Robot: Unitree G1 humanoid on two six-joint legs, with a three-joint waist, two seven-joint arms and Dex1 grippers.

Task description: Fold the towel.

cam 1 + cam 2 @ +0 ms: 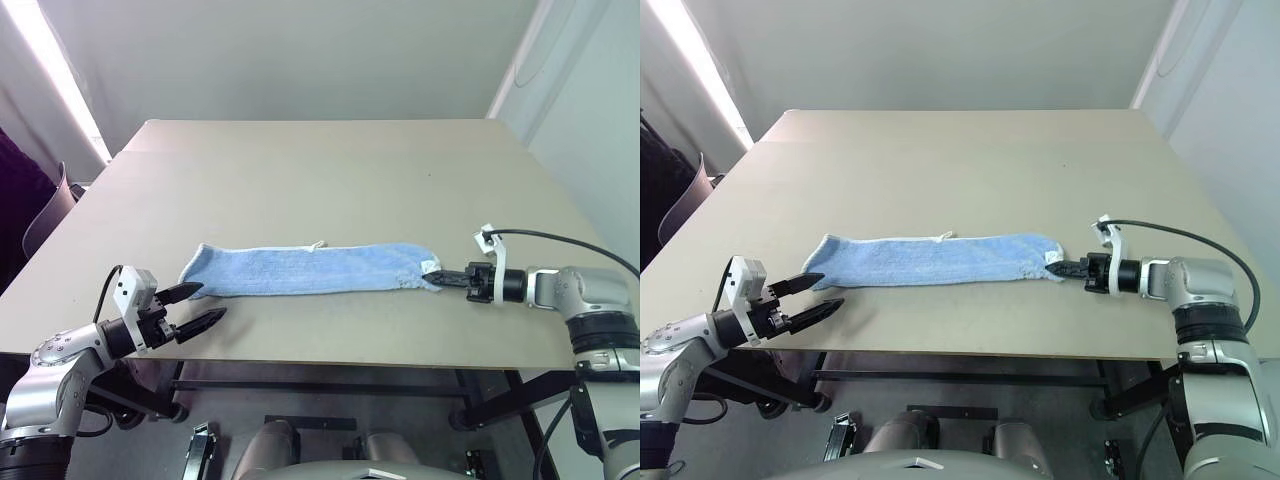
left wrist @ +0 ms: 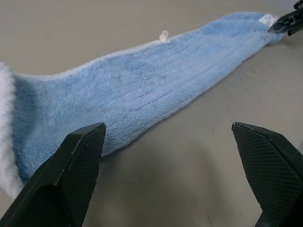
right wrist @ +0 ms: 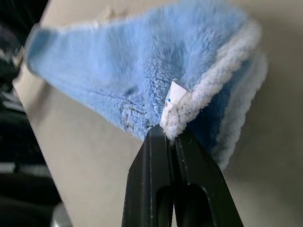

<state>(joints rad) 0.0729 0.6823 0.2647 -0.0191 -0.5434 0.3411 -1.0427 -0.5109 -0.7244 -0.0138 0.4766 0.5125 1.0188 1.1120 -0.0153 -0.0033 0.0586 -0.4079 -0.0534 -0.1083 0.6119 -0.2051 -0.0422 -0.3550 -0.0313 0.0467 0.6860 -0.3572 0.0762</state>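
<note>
Pinching the towel point(image 3: 142, 80) corner, right tool point(image 3: 165, 135) reveals a tag point(image 3: 171, 99).

We see the broad tan rectangular bench point(image 1: 330, 170) bare behind the long light blue terry towel point(image 1: 300, 270), so an end effector could sweep freely there. The towel lies flat across the front strip, the one low obstacle. The right end effector point(image 1: 432, 277), pinched on the towel's corner, occupies the right end. The left end effector point(image 1: 200, 306), fingers spread, hovers beside the left end, with open bench between them along the front edge.
</note>
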